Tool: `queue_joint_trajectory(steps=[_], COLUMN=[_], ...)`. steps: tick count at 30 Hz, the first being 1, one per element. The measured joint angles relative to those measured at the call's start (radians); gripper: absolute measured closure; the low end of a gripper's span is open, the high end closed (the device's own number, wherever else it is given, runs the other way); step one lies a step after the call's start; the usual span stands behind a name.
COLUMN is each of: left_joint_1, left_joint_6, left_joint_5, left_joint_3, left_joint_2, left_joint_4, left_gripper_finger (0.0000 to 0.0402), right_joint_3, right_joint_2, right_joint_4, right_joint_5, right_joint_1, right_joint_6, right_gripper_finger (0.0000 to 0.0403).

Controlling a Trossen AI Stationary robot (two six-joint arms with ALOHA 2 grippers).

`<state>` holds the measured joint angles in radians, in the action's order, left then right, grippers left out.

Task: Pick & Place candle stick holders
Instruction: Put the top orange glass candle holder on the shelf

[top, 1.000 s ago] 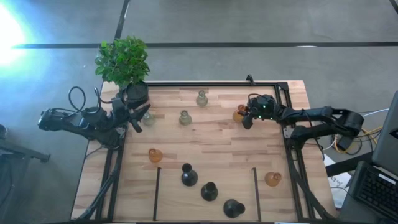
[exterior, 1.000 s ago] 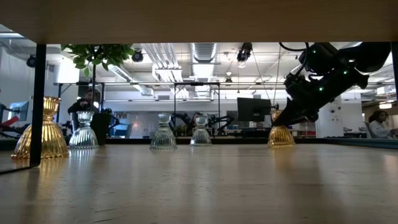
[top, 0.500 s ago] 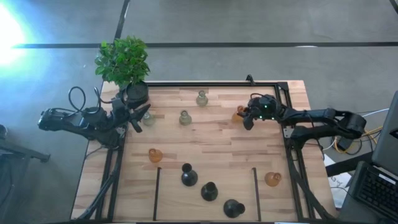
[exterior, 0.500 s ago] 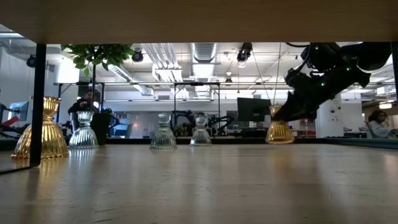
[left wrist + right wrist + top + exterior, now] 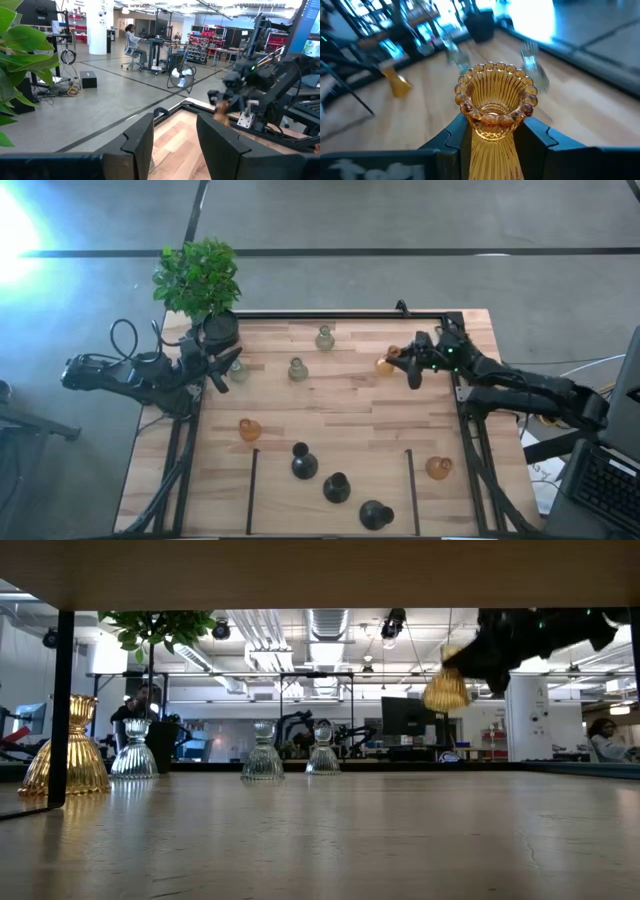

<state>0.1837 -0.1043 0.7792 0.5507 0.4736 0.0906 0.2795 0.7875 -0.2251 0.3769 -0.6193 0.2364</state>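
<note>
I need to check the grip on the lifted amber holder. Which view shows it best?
The right wrist view: the amber holder fills it, neck clamped by the right gripper. The low view shows it tilted, clear of the table; the high view small; the left wrist view blurred.

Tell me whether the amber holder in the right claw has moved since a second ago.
Yes. The amber holder has risen off the table in the low view, held by the right claw, now well above the clear holders behind.
</note>
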Motion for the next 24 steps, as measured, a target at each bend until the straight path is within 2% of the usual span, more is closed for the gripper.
queue_joint_trajectory(steps=[6,12,17,20,24], left_joint_1=[0.0,0.0,0.0,0.0,0.0], left_joint_6=[0.0,0.0,0.0,0.0,0.0], left_joint_5=[0.0,0.0,0.0,0.0,0.0], left_joint_3=[0.0,0.0,0.0,0.0,0.0], left_joint_2=[0.0,0.0,0.0,0.0,0.0], left_joint_4=[0.0,0.0,0.0,0.0,0.0], left_gripper_finger=[0.0248,0.0248,0.0248,0.0248,0.0248], right_joint_3=[0.167,0.397,0.57,0.621,0.634], right_joint_2=[-0.113,-0.114,-0.113,-0.116,-0.12], right_joint_4=[0.209,0.541,0.815,0.888,0.892], right_joint_5=[0.088,0.287,0.359,0.397,0.412], right_joint_1=[0.001,0.045,0.121,0.183,0.266], right_joint_6=[-0.01,-0.084,-0.228,-0.272,-0.302], right_gripper_finger=[0.0296,0.0296,0.0296,0.0296,0.0296])
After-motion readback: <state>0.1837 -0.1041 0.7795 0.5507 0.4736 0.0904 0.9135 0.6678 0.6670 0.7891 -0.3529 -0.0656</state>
